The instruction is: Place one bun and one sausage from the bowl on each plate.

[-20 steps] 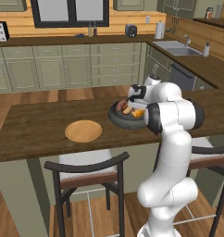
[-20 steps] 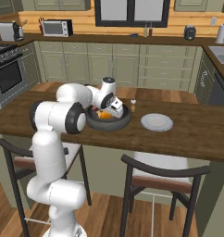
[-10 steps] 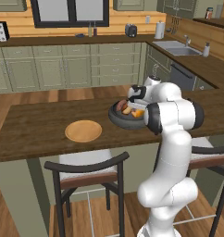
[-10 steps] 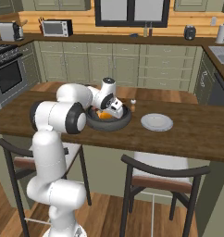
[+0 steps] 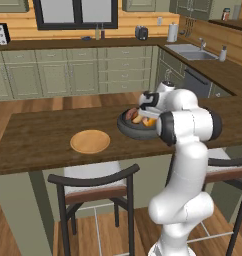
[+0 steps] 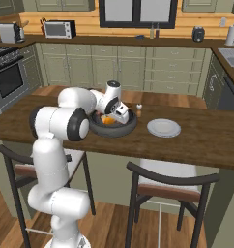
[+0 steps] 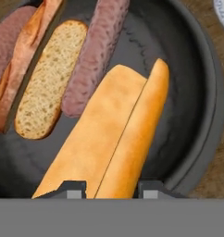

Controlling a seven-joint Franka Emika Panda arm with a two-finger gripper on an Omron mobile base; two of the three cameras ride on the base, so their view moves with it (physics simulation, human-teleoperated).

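Observation:
In the hand view a long tan bun (image 7: 109,148) lies slantwise in the dark grey bowl (image 7: 192,92), and my gripper (image 7: 114,189) is shut on its near end, one fingertip against each side. Beside it lie a reddish-brown sausage (image 7: 97,51), a second bun (image 7: 44,83) with its pale cut face up, and a third bun (image 7: 30,41) next to another sausage (image 7: 7,32). From the base, my gripper (image 5: 149,113) (image 6: 117,116) reaches down into the bowl (image 5: 127,128) (image 6: 111,131). One tan plate (image 5: 90,141) lies left of the bowl, another plate (image 6: 163,128) right of it.
The bowl and plates rest on a dark wooden counter (image 5: 38,145). A small shaker (image 6: 138,109) stands just behind the bowl. Two stools (image 5: 95,187) (image 6: 172,181) are tucked under the counter's near edge. Kitchen cabinets line the far wall.
The jaws have closed in from wide open onto the bun. The arm and bowl have stayed in place.

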